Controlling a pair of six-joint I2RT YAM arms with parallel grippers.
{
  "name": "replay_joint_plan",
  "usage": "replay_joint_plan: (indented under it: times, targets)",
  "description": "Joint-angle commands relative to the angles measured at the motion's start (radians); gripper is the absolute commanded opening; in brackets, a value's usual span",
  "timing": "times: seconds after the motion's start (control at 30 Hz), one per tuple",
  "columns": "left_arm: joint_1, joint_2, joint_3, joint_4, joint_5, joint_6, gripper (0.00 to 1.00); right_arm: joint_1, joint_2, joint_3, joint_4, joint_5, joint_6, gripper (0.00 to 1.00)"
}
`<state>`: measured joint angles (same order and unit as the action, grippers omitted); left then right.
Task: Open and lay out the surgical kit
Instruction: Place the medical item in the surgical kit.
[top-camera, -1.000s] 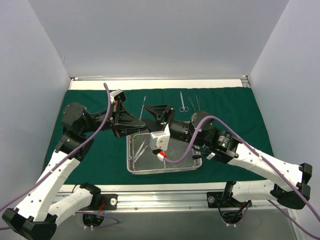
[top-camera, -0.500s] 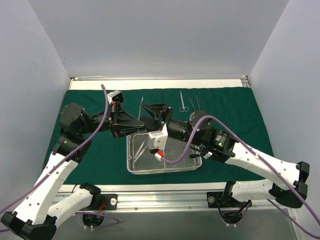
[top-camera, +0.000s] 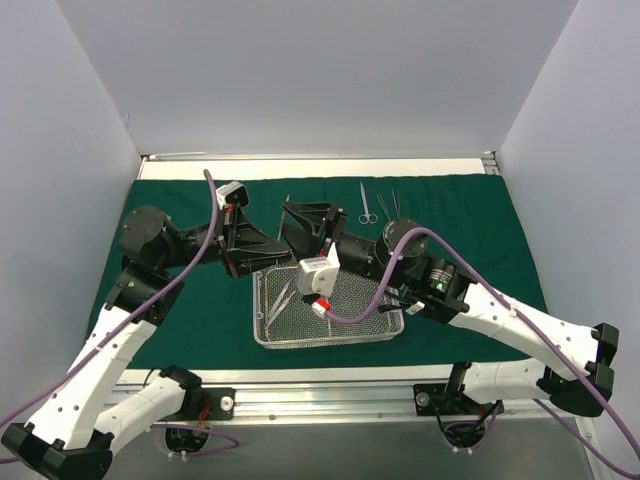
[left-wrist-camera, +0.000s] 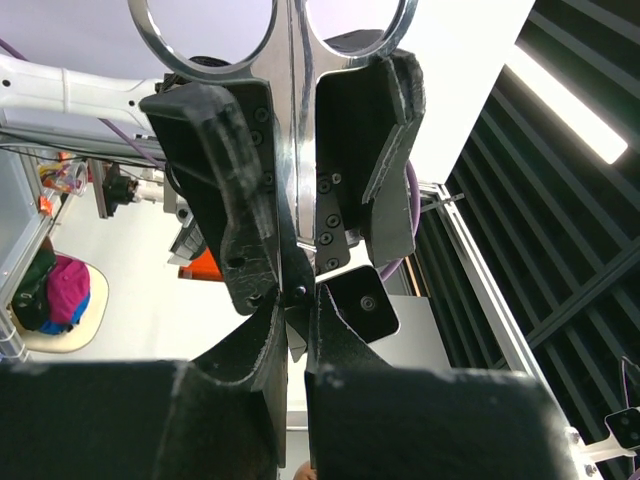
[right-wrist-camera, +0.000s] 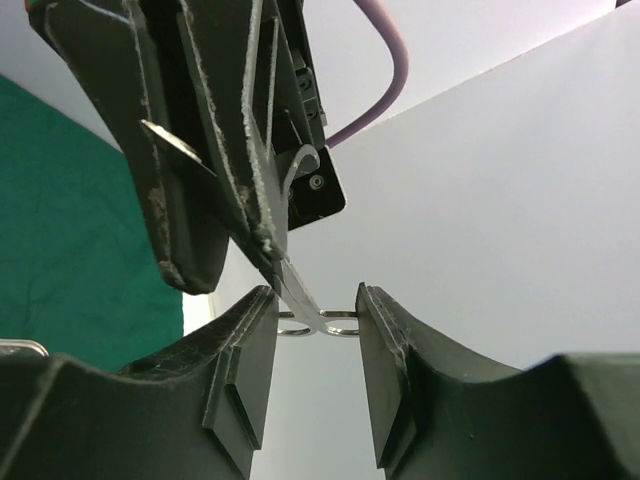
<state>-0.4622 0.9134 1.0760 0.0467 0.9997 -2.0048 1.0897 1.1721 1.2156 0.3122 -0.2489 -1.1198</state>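
The dark green drape (top-camera: 480, 230) is spread flat, with the mesh tray (top-camera: 330, 341) on it near the arms. Three laid-out instruments (top-camera: 367, 205) lie side by side by the drape's far edge, and slim tools (top-camera: 280, 300) lie in the tray. The left gripper (left-wrist-camera: 295, 110) is clamped on a pair of scissors (left-wrist-camera: 291, 190) above the tray's far rim. The right gripper (right-wrist-camera: 316, 295) brackets the scissors' rings with its jaws apart. In my assessment the task is roughly halfway. The handover, the placing and the emptying of the tray are outstanding.

The scissors (left-wrist-camera: 291, 170) lose their ring tops at the left wrist view's edge, blades buried between the fingers of the left claw (left-wrist-camera: 295, 95). Overhead, the tools (top-camera: 281, 300) in the tray (top-camera: 330, 342) (thin slivers) defy naming.
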Motion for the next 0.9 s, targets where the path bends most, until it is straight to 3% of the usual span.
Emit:
replay_joint_plan:
  times: [0.0,0.1,0.23,0.5,0.57,0.63,0.7,0.73,0.77,0.8,0.87]
  targets:
    - [-0.003,-0.001,0.048,0.022,0.007,-0.338,0.02,-0.028,0.014,0.047,0.093,-0.050,0.026,0.37]
    - [-0.003,0.005,0.055,0.022,0.010,-0.338,0.02,-0.034,0.027,0.048,0.110,-0.066,0.035,0.36]
    - [-0.001,0.008,0.056,0.036,0.007,-0.351,0.02,-0.045,0.041,0.062,0.094,-0.087,0.044,0.20]
    - [-0.001,0.019,0.068,0.053,0.001,-0.367,0.02,-0.074,0.050,0.058,0.106,-0.113,0.064,0.16]
    - [-0.001,0.025,0.071,0.064,-0.001,-0.371,0.02,-0.085,0.058,0.062,0.105,-0.122,0.069,0.00]
    - [0.000,0.030,0.070,0.100,-0.021,-0.380,0.04,-0.089,0.064,0.067,0.105,-0.122,0.084,0.00]
    - [0.005,0.025,0.055,0.148,-0.048,-0.388,0.22,-0.103,0.060,0.061,0.102,-0.130,0.098,0.00]
    - [0.010,0.025,0.050,0.157,-0.056,-0.381,0.43,-0.109,0.060,0.058,0.099,-0.131,0.106,0.00]
    - [0.017,0.025,0.042,0.165,-0.053,-0.371,0.80,-0.116,0.057,0.053,0.096,-0.133,0.112,0.00]
    - [0.029,0.027,0.036,0.180,-0.049,-0.359,0.94,-0.135,0.051,0.042,0.088,-0.144,0.121,0.00]
    - [0.037,0.028,0.024,0.196,-0.041,-0.322,0.94,-0.160,0.044,0.027,0.087,-0.156,0.153,0.00]
